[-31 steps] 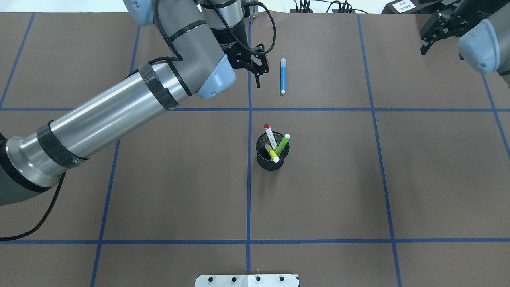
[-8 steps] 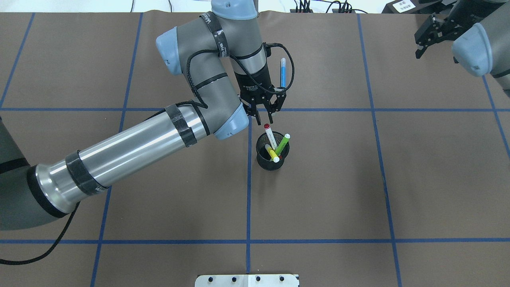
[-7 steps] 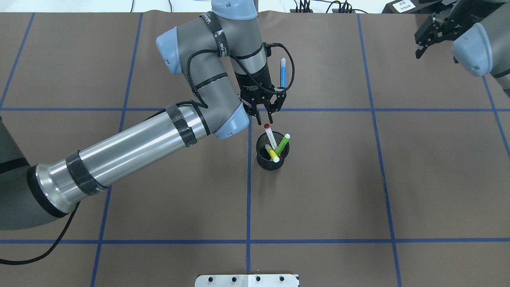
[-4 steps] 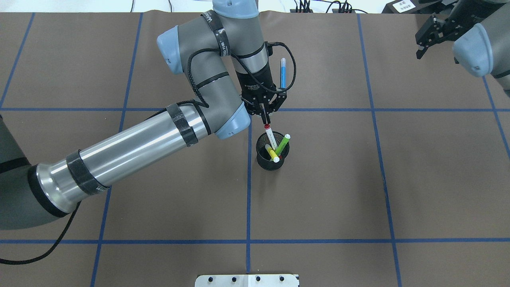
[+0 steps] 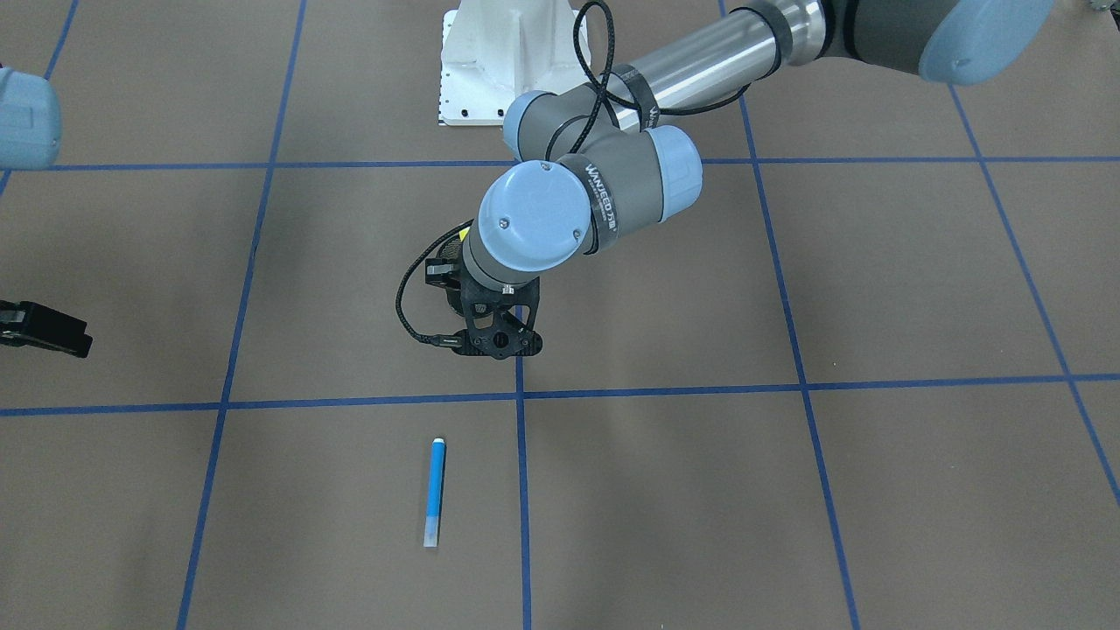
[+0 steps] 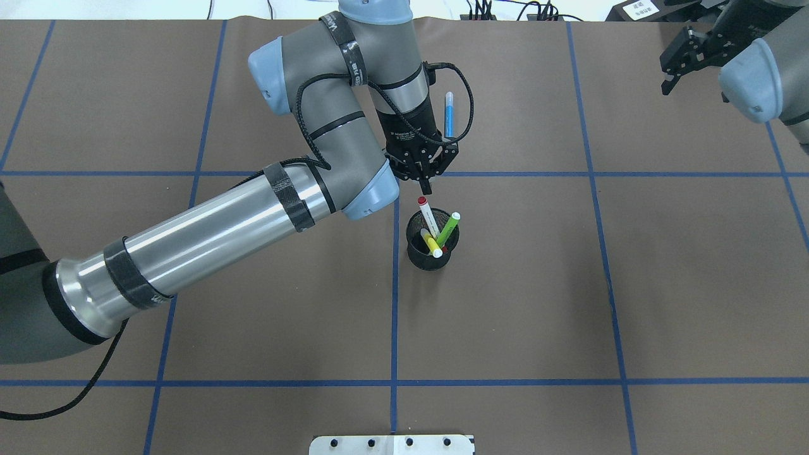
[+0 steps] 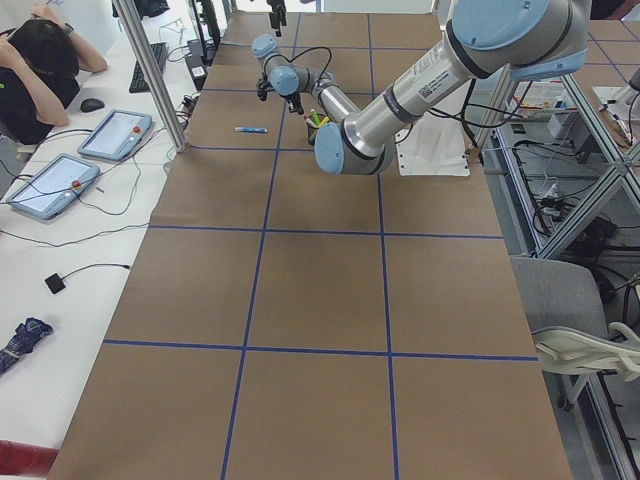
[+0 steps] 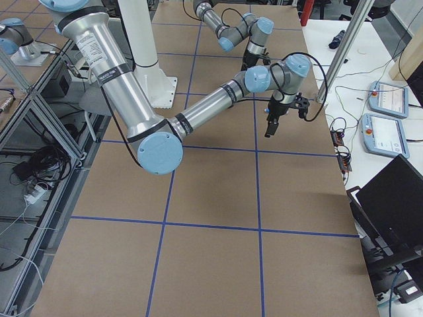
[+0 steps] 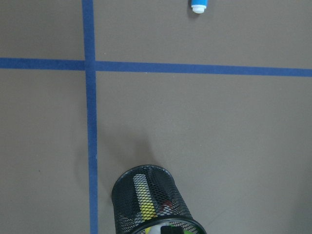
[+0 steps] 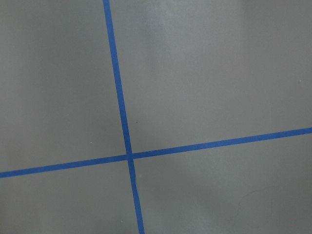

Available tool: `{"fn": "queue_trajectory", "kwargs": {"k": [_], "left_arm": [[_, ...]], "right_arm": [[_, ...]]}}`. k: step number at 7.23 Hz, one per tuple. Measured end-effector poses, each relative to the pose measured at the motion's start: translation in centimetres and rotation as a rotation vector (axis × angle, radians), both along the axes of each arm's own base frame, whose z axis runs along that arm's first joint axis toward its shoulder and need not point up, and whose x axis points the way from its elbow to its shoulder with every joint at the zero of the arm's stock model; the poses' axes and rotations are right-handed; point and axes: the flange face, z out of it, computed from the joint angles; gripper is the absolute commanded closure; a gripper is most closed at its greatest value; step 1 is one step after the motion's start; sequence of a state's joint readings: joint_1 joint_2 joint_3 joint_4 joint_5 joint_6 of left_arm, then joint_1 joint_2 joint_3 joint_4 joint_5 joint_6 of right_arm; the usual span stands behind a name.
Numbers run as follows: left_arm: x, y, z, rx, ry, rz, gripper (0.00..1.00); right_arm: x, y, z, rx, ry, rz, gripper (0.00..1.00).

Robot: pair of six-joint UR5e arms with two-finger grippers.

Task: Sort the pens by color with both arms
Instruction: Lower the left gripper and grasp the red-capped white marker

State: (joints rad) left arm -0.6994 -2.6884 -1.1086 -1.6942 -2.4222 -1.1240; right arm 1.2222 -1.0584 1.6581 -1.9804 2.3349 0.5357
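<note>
Left arm (image 6: 215, 230) folded at wrist, left gripper (image 6: 428, 185) pointing down, pressed together, at 12 o'clock of red-capped pen (image 6: 430, 218). Right gripper (image 6: 671, 76): open, empty.

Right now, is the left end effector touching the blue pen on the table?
Apart. The front-facing view shows bare table between the left end effector and the blue pen.

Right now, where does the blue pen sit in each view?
Front-facing: blue pen, lower centre-left.
Overhead: blue pen, upper centre.
Exterior left: blue pen, far upper left.
Exterior right: not discernible.
Left wrist: blue pen, top edge.
Right wrist: absent.
Landmark: tape crossing beside it.
</note>
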Motion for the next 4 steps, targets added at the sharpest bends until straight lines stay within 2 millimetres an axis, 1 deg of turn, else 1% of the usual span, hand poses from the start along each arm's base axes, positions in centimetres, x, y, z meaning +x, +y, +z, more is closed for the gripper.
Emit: {"fn": "queue_trajectory", "kwargs": {"k": [1,4], "left_arm": [[-0.01,0.00,0.09,0.000,0.000,0.000,0.01],[0.06,-0.25,0.16,-0.015,-0.016,-0.036,0.01]], "right_arm": [[-0.04,0.00,0.03,-0.001,0.000,-0.001,0.00],[-0.09,-0.02,-0.03,0.000,-0.001,-0.002,0.01]]}}
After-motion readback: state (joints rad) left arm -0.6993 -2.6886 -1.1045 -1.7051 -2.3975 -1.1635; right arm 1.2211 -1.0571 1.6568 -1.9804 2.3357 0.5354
